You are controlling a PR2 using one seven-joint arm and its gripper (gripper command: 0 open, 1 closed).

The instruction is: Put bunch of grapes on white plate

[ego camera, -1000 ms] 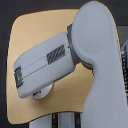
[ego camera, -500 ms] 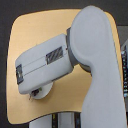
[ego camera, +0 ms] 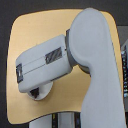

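Your plate (ego camera: pixel 44 93) sits near the desk's (ego camera: pixel 35 35) front edge, toward the exterior view's left. You only get a sliver of it: a white curved rim poking out from under the arm (ego camera: pixel 50 62). There's a small dark patch right at the arm's lower edge, over the plate, around where the rim starts. That could be the grapes, but it's too small and blurred to call, so you can't confirm grapes on the plate or anywhere else on the desk.

End effector: you can't see it. The forearm covers it completely from this angle, so how far open it is, and whether it has hold of anything, can't be told.

The arm runs from the big upper link (ego camera: pixel 95 55) on the exterior view's right, down and left across the desk's middle, its far end over the plate.
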